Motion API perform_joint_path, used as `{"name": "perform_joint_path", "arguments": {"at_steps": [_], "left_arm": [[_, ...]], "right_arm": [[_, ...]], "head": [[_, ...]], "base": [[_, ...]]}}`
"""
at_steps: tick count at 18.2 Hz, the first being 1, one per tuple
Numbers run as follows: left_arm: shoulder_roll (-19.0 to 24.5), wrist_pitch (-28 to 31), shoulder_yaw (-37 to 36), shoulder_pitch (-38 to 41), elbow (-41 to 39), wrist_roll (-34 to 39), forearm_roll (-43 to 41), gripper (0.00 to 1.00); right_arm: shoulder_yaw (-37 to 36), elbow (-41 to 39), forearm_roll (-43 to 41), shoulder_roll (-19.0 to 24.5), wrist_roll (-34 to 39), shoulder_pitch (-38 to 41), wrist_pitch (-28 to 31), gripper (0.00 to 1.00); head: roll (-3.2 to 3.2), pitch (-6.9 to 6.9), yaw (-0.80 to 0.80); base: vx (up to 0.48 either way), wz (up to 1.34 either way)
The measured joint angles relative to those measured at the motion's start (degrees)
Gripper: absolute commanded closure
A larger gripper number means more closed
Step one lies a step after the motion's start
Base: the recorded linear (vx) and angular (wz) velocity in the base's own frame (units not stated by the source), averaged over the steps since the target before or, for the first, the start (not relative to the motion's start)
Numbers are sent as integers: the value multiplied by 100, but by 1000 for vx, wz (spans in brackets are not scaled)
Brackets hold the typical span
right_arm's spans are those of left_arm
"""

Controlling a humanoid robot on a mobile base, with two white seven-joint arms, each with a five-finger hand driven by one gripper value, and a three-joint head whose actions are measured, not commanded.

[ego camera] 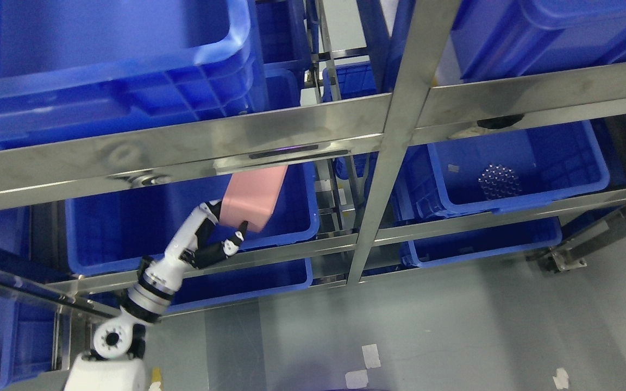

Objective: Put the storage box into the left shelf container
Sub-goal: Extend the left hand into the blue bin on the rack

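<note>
Pink storage box (252, 196): pinched by left hand (216, 234), fingers (235, 239) curled round its lower end
Box position: over blue left container (128, 239), under steel shelf (291, 138) rail
Floor (454, 326): grey, taped

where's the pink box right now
Head view, left of centre: the pink box is held by the left hand over the blue bin, just under the steel rail.

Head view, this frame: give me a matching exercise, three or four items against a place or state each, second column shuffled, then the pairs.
Column 1:
1. pink storage box
2. left hand
3. right blue bin
4. white tape patches

Column 2:
A. on the grey floor
B. holds a cluster of small metal balls
C. above the left blue container
D. gripping the box's lower end

Pairs: 1-C, 2-D, 3-B, 4-A
</note>
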Motion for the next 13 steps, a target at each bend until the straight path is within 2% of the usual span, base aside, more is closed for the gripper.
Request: {"name": "perform_joint_path", "arguments": {"at_steps": [6,11,13], "left_arm": [[169,66,332,-1091,734,-448,-1362,96],[230,-432,527,-1794,1343,-738,-2885,94],[241,-618,596,-1978,1516,-788,-3419,91]], "right_arm": [[0,0,0,0,0,0,10,0],[0,0,0,0,1,0,10,0],[0,0,0,0,5,0,10,0]], "head": [[0,0,0],[0,0,0],[0,0,0]], "base": [[23,-92],[0,0],[0,0]]}}
